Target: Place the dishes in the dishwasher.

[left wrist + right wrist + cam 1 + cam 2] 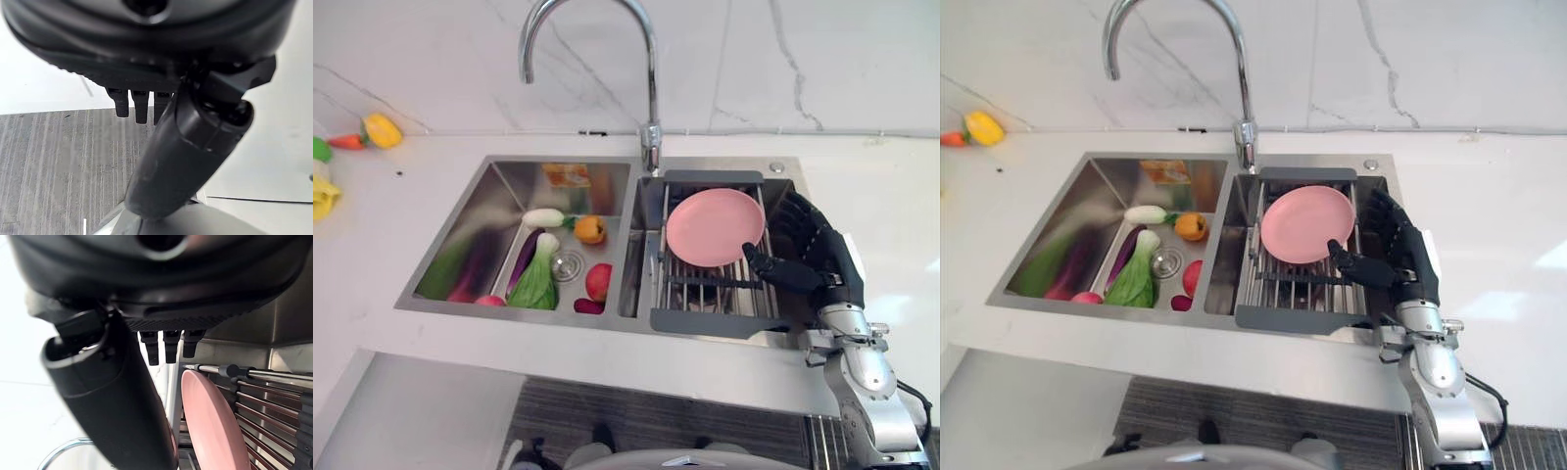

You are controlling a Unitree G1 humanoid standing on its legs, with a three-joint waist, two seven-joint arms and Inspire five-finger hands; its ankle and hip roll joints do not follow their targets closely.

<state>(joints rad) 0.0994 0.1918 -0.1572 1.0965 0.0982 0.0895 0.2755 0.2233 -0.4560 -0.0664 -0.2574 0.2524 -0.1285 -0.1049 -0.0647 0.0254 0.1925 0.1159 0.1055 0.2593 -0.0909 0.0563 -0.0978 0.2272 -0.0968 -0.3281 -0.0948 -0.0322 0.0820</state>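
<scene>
A double steel sink [460, 257] is set into a white counter [881, 211], with a tall curved tap [649, 59] rising at the divider between the two basins; the right basin holds a wire dish rack [710, 289] with a dark frame, and a pink plate [715, 227] stands tilted in the rack, leaning toward the back wall, its face turned up and forward.

The right hand [808, 250] reaches in from the right rim of the sink, just beside the plate; its fingers [1386, 211] lie fairly straight along the plate's right edge while the thumb [1356, 262] points in over the plate's lower right rim; in the right wrist view the fingers [166, 345] hang loose and straight past the plate [210, 423], with the thumb [112, 401] standing out on the plate's other side; the hand is spread wide about the edge rather than clamped on it, and whether it actually touches the plate I cannot tell.

The left hand [186, 147] shows in its own wrist view above a grey striped floor [44, 171], fingers straight and relaxed, holding nothing.

The left basin holds vegetables around the drain: a green bok choy [538, 279], a purple aubergine [524, 257], a white radish [543, 217], an orange pepper [590, 229] and a red apple [598, 281]; on the counter at far left lie a yellow pepper [382, 129] and a carrot [347, 141].
</scene>
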